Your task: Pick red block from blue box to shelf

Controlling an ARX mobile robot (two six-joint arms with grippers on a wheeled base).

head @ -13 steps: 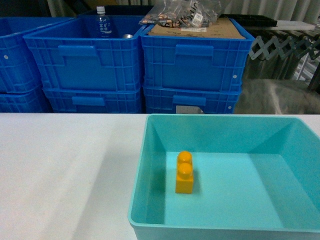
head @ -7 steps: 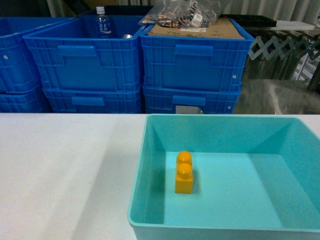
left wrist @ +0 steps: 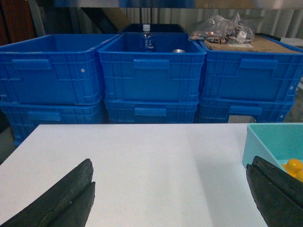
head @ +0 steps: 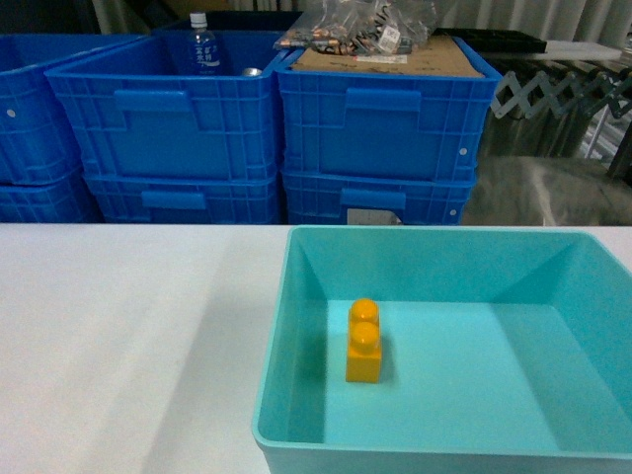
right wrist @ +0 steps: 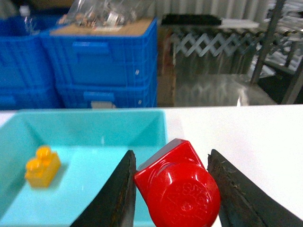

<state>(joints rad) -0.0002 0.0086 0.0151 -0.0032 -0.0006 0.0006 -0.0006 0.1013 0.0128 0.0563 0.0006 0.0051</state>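
- Your right pincer [right wrist: 173, 189] is clamped on the red block [right wrist: 177, 182], held between both fingers above the blue box's [right wrist: 94, 124] right-hand rim.
- Your left pincer [left wrist: 170, 194] hangs wide and empty over the white counter [left wrist: 142, 161].
- Pickup looks done: the head view shows only the orange brick [head: 363, 341] left in the box.
- Still ahead, by my reading: carry and placement on the shelf.
- You hold a glossy red block tilted, stud towards the camera.

A storeroom or workshop: stacked dark blue crates [head: 276, 128] behind a white table [head: 118, 336], a bagged heap of parts [head: 360, 25], a folding metal lattice [right wrist: 208, 45].
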